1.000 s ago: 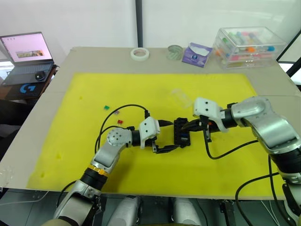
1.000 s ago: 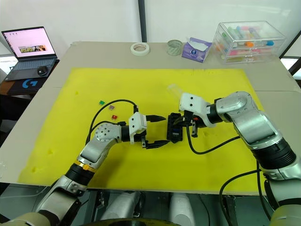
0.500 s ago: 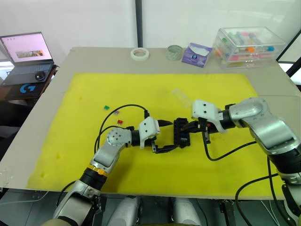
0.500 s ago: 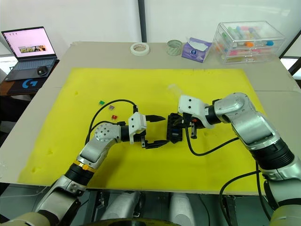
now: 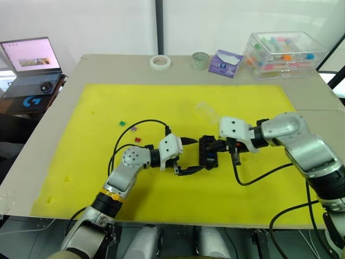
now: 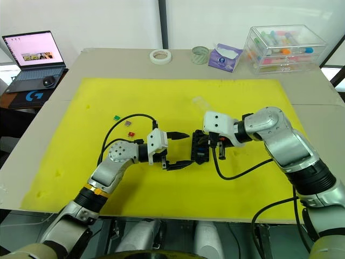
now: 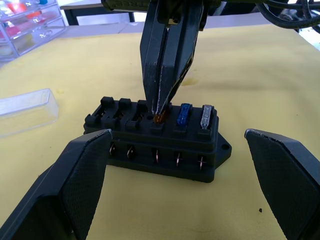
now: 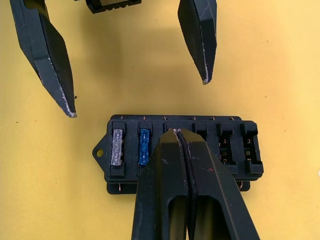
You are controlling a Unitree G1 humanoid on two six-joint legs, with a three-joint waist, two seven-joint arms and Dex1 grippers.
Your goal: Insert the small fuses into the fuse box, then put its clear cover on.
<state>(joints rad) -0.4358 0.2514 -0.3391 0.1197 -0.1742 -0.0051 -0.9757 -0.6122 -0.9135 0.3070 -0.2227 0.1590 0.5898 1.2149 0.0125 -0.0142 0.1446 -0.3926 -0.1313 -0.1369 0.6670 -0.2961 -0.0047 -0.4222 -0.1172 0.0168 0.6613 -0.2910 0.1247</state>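
Fuse box (image 7: pixel 157 142): black slotted block, lying on the yellow foam mat (image 5: pixel 97 178) near its middle, between the two grippers. Grey fuse (image 7: pixel 207 116) seated in the end slot by the mounting ear; blue fuse (image 7: pixel 184 114) in the slot beside it; orange fuse (image 7: pixel 160 118) in the third slot. Three further slots open.

Right gripper (image 7: pixel 159 107): fingers pressed together to a near-closed wedge, tips pressing down on the orange fuse at the mouth of the third slot. Fingers descend steeply onto the top of the block.

Left gripper (image 5: pixel 190 156): fingers spread wide, gripping nothing. In the right wrist view its two fingertips (image 8: pixel 68 107) hover just beside the long side of the block, apart from it, both on the same side of the row of slots.

Clear cover (image 5: pixel 207 111): transparent cap lying on the mat beyond the fuse box, apart from both grippers.

Loose fuses: green (image 5: pixel 122 123), pinkish (image 5: pixel 133 129) and red (image 5: pixel 137 140), scattered on the mat to the robot's left of the left gripper.

Far edge of table (image 5: pixel 108 65): tape roll (image 5: pixel 160 61), round jar (image 5: pixel 200 60), purple tissue pack (image 5: pixel 225 62), large clear storage case (image 5: pixel 284 54). Laptop (image 5: pixel 32 65) on a side surface to the left.
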